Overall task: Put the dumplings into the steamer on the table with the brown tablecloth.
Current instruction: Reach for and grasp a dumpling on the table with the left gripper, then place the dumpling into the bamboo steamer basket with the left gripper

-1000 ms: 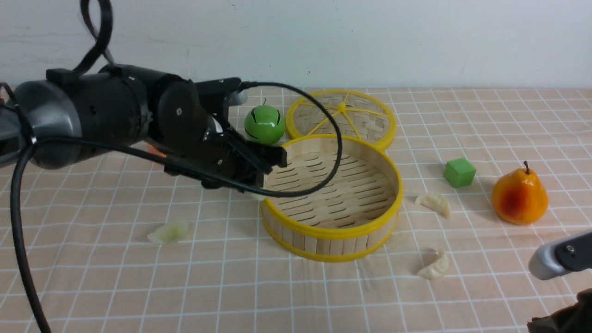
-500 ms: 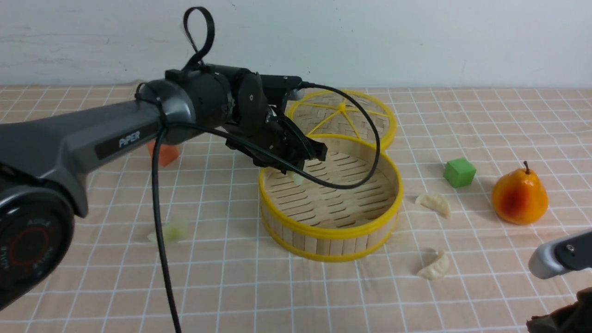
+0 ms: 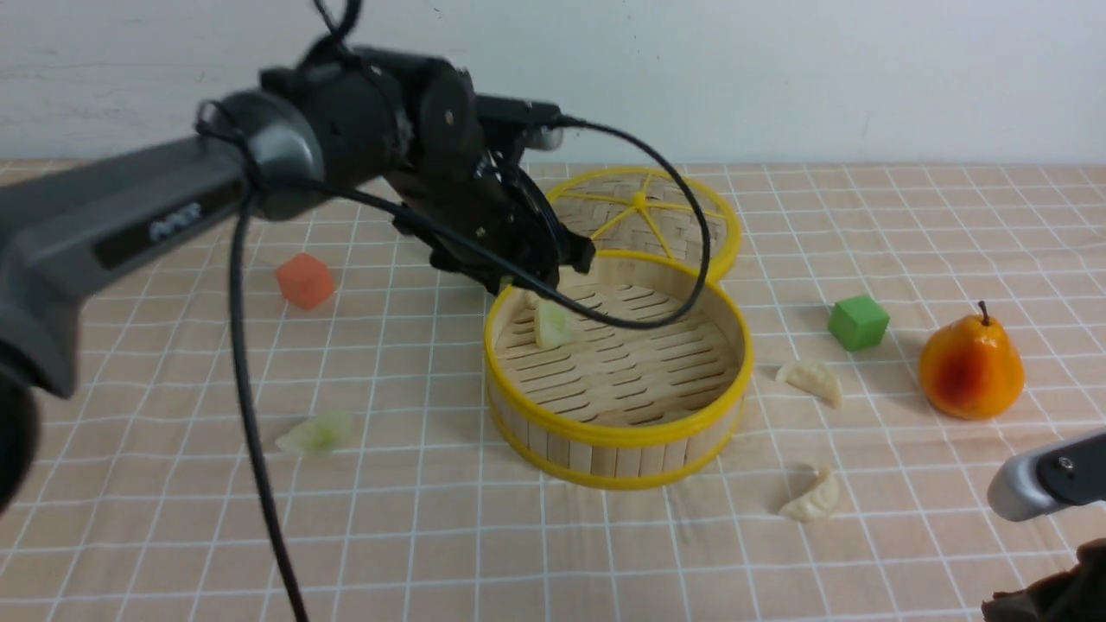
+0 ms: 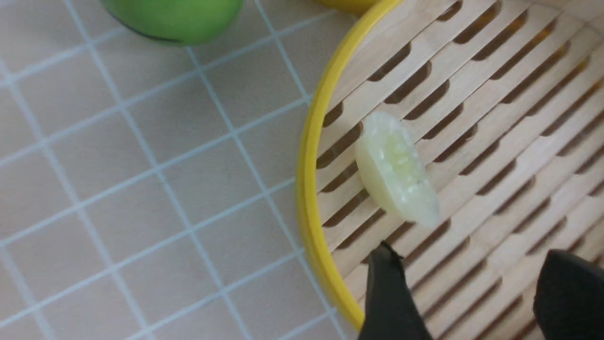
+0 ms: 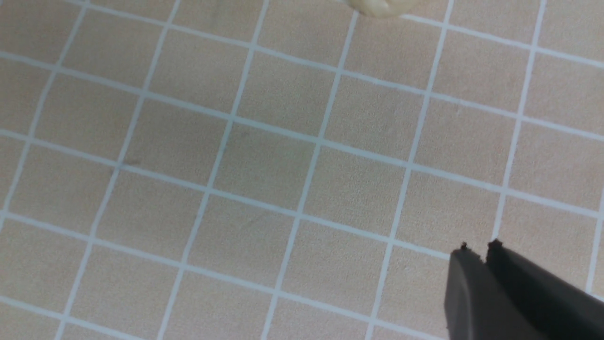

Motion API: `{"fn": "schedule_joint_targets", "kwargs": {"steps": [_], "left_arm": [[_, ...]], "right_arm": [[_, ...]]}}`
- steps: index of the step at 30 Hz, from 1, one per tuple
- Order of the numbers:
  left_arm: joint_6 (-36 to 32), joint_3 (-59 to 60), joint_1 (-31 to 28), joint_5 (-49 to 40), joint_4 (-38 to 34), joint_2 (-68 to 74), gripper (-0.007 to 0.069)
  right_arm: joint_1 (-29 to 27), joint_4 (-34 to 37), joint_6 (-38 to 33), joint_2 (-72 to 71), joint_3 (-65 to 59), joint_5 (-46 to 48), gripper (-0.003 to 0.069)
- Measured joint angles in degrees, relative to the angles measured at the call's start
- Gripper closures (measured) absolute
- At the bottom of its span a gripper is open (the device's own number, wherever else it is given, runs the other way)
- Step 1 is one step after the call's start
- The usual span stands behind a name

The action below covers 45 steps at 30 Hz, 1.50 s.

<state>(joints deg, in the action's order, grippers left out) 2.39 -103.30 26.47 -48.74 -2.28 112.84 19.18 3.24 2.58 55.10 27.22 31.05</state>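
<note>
The bench (image 3: 173, 553) is covered entirely by the brown tablecloth (image 3: 864, 216), white-gridded and lightly creased. The left arm (image 3: 130, 216) is stretched in from the left, over the far-left rim of the steamer (image 3: 618, 453). The left tool (image 4: 469, 264) is spread wide, and nothing is gripped between its fingers (image 4: 387, 293). The right arm (image 3: 1041, 479) is seen only at the front view's lower right edge. The right tool (image 5: 479, 250) is clenched on nothing, fingers pressed together, above plain cloth. The steamer is set upright mid-bench. The lid (image 3: 691, 226) is laid flat just behind it; contact cannot be told. The pear (image 3: 970, 367) is stood upright at far right. The green ball (image 4: 174, 19) is caught only in the left wrist view, on the cloth near the steamer rim. The orange cube (image 3: 304, 280) is placed left of the steamer, well apart. The green cube (image 3: 858, 322) is placed between steamer and pear. One green dumpling (image 3: 551, 324) is found inside the steamer by its left wall, tipped on edge, just off the left fingertips, newly released. The second green dumpling (image 3: 316, 434) is left on the cloth, front-left of the steamer. One white dumpling (image 3: 810, 380) is seen on the cloth near the green cube, and the other white dumpling (image 3: 812, 499) nearer the front, right of the steamer.
</note>
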Motion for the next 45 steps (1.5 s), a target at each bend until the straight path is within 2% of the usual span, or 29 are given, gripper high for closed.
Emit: {"fn": "schedule_joint_targets", "kwargs": {"steps": [4,7,9,11,15,17,18,22,25,29,31,34,35,36,37,41,45], "left_arm": [[-4.46,5.49,-0.08,-8.06,4.98,-8.99,0.0269],[-5.82,13.37,-1.75,-8.94,7.08,-12.36,0.0314],[-5.58,17.43,-3.26,-7.18,7.71,-12.8,0.0338],[-2.71,24.32,-7.66,-0.68,8.52,-12.74,0.0377],[-0.45,30.96,-11.57,7.59,8.73,-12.75,0.0382],[-0.12,34.18,-12.66,13.72,7.84,-12.75,0.034],[-0.12,34.5,-12.66,14.03,7.77,-12.75,0.0335],[-1.0,35.34,-12.59,17.29,6.69,-11.03,0.0198],[-1.68,35.39,-12.59,17.8,7.19,-8.08,0.0123],[-2.39,35.44,-12.59,18.19,9.86,-4.84,0.0104],[-2.39,35.34,-12.59,18.69,12.15,-3.11,0.013],[-2.39,35.17,-12.39,18.85,12.14,-2.81,0.0239],[-2.39,35.17,-12.39,18.85,12.1,-2.81,0.0249],[-1.97,35.17,-12.33,18.85,11.58,-2.81,0.0347],[-1.58,35.17,-12.33,18.85,11.62,-2.81,0.0398],[-0.22,35.17,-12.33,18.39,11.56,-3.51,0.041],[0.67,35.44,-12.5,17.29,6.76,-6.75,0.0408]], "right_arm": [[0.0,0.49,0.0,0.11,0.0,0.36,0.0601],[0.0,0.54,0.0,0.11,0.0,0.3,0.0597],[0.0,0.55,0.0,0.11,0.0,0.19,0.0596],[0.0,0.55,0.0,0.11,0.0,0.0,0.0595],[0.0,0.55,0.0,0.17,0.0,-0.35,0.0591],[0.0,0.69,0.0,0.22,0.0,-0.54,0.0586],[0.0,0.75,0.0,0.22,0.0,-0.54,0.0585],[0.0,1.45,0.0,0.22,0.0,-0.59,0.058],[0.0,2.0,0.0,0.22,0.0,-0.61,0.0575],[0.0,2.21,0.0,0.22,0.0,-0.68,0.0574],[0.0,2.64,0.0,0.22,0.0,-0.74,0.0574],[0.0,3.17,0.0,0.22,0.0,-1.11,0.0573],[0.0,3.27,0.0,0.22,0.0,-1.2,0.0573],[0.0,3.33,0.0,0.22,0.0,-1.33,0.0573],[0.0,3.32,0.0,0.22,0.0,-1.39,0.0573],[0.0,3.32,0.0,0.22,0.0,-1.55,0.0568],[0.0,3.32,0.0,0.22,0.0,-1.55,0.0564]]}}
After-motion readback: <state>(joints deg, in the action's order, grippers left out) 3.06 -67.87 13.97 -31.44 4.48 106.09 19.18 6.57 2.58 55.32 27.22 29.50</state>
